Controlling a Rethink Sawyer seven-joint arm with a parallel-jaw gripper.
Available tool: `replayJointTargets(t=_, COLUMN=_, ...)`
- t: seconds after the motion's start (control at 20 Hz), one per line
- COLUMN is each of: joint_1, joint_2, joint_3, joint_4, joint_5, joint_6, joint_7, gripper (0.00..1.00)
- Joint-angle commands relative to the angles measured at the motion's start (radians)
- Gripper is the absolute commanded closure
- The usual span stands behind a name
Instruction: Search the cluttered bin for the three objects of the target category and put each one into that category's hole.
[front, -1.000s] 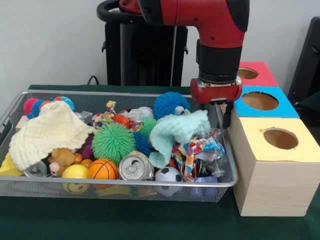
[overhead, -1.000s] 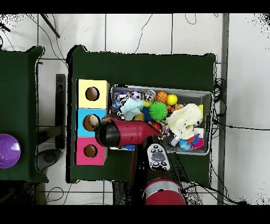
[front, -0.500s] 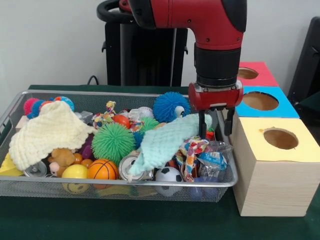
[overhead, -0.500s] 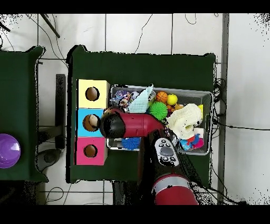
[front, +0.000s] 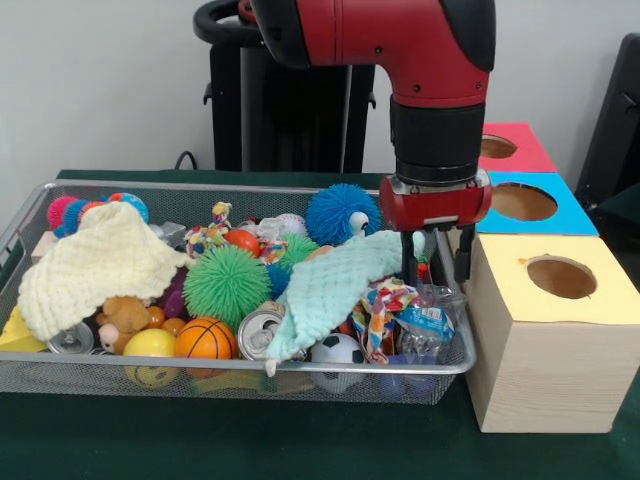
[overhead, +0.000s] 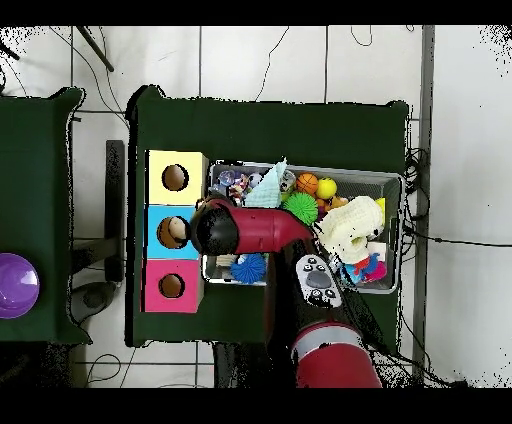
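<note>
A wire bin (front: 200, 372) holds a mint-green cloth (front: 335, 285), a cream cloth (front: 100, 260), a green spiky ball (front: 227, 285), a blue spiky ball (front: 340, 212), a small basketball (front: 205, 340), a can (front: 260, 335) and shiny wrappers (front: 420, 310). My gripper (front: 436, 262) hangs low over the bin's right end, open. The mint cloth's upper corner lies against one of its fingers. In the overhead view the arm (overhead: 240, 230) hides the gripper, and the mint cloth (overhead: 268, 190) shows beside it.
Three wooden boxes with round holes stand right of the bin: yellow (front: 600, 300) nearest, then blue (front: 565, 212) and red (front: 530, 148). From above they line up as yellow (overhead: 192, 178), blue (overhead: 157, 232), red (overhead: 155, 286). The bin's rim (overhead: 395, 180) nearly touches them.
The gripper moved across the bin's right end. The mint cloth went from a bunched heap to a long sheet spread down and left over the toys.
</note>
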Motion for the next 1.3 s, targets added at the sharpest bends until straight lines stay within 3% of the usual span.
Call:
replayJointTargets(t=0.05, joint_1=-0.029, joint_2=0.062, joint_3=0.086, joint_4=-0.057, joint_5=-0.045, joint_6=0.007, joint_7=0.036, gripper=0.0)
replayJointTargets(t=0.5, joint_1=-0.034, joint_2=0.061, joint_3=0.085, joint_4=-0.051, joint_5=-0.05, joint_6=-0.004, joint_7=0.04, gripper=0.0)
replayJointTargets(t=0.7, joint_1=-0.055, joint_2=0.029, joint_3=0.074, joint_4=-0.046, joint_5=-0.045, joint_6=0.076, joint_7=0.011, gripper=0.0)
replayJointTargets(t=1.3, joint_1=-0.114, joint_2=-0.042, joint_3=0.091, joint_4=-0.026, joint_5=-0.054, joint_6=0.144, joint_7=-0.035, gripper=0.0)
